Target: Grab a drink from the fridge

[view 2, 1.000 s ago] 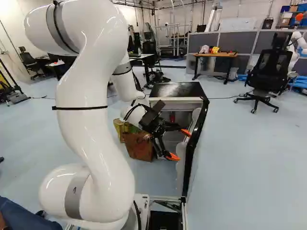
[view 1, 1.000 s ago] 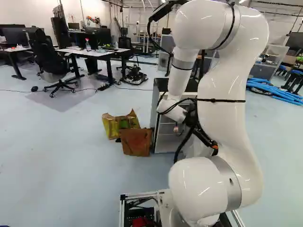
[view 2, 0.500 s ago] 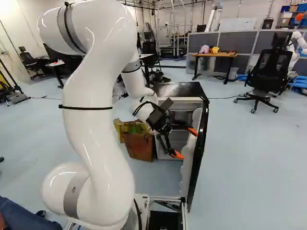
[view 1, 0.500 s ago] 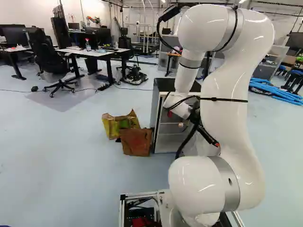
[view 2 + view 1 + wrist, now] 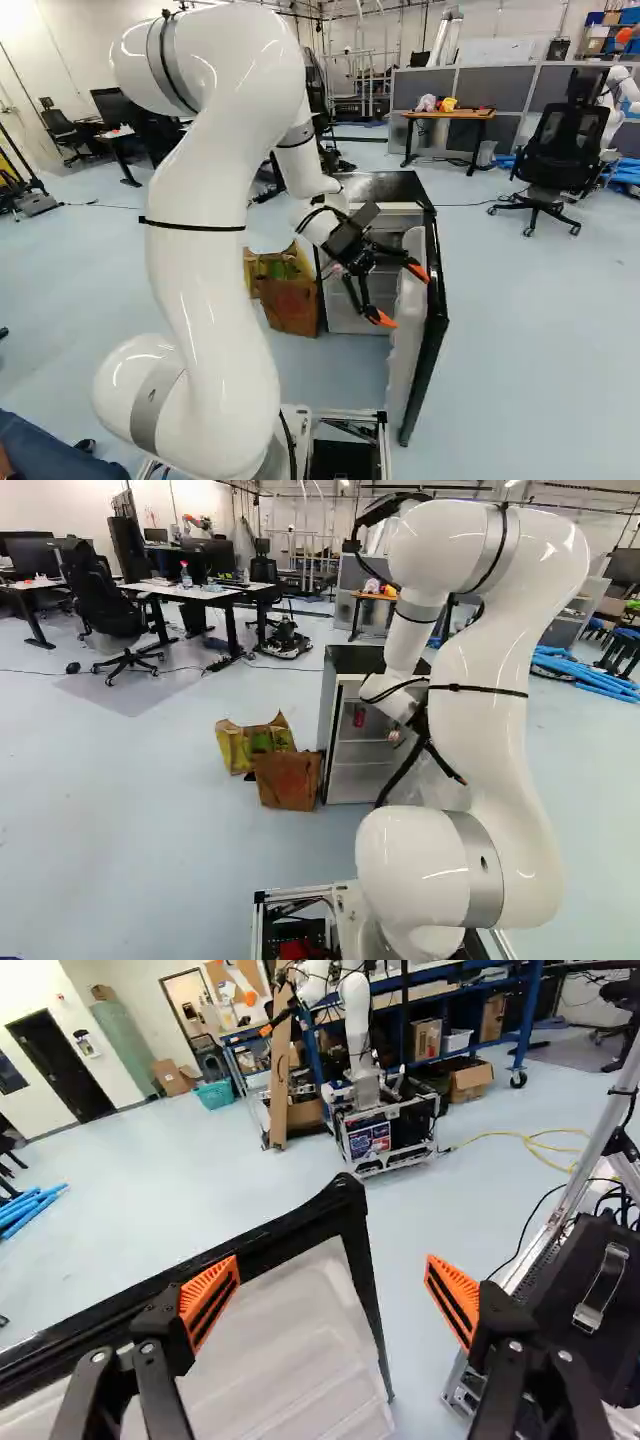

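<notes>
In the right base view my gripper (image 5: 404, 296) is by the inner side of the fridge door (image 5: 432, 350), one fingertip seemingly against it. The wrist view has the gripper (image 5: 332, 1285) open and empty, one finger over the door's white lining (image 5: 290, 1350), the other beyond its black edge. The fridge (image 5: 338, 730), white inside with a black top, stands with its door swung out towards my base. A red can (image 5: 359, 717) is on an upper shelf; a small round item (image 5: 393, 736) shows lower, partly behind the wrist.
A brown bag (image 5: 289, 781) and a yellow-green bag (image 5: 254, 745) stand beside the fridge. An office chair (image 5: 565, 150) is farther off to the right. In the wrist view are another robot (image 5: 358, 1020) and a black case (image 5: 585, 1305) by a metal frame.
The arm has moved to the right, the gripper staying open. The fridge door has swung wider with it, and the red can shows more clearly past the wrist. The base has stayed put.
</notes>
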Controlling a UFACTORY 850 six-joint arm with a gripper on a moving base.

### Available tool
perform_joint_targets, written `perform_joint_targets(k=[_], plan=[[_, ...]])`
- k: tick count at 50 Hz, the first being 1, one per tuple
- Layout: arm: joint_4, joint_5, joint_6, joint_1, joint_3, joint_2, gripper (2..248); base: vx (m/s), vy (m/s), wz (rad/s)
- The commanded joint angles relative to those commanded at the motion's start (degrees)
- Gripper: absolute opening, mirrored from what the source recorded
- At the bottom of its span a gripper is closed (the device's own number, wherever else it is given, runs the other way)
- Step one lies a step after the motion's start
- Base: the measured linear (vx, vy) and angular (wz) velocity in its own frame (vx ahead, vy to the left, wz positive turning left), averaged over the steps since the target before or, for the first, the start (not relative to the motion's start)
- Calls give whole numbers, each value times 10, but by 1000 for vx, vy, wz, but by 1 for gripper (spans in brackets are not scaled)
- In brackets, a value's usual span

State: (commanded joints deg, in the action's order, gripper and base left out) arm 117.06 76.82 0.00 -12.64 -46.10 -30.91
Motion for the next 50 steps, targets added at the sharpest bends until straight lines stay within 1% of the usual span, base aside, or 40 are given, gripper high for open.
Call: perform_joint_targets(k=[27,50], plan=[[-1,-15,0,-54,-57,-22,247,0,0,0],[-30,-29,0,-93,-106,-43,247,0,0,0]])
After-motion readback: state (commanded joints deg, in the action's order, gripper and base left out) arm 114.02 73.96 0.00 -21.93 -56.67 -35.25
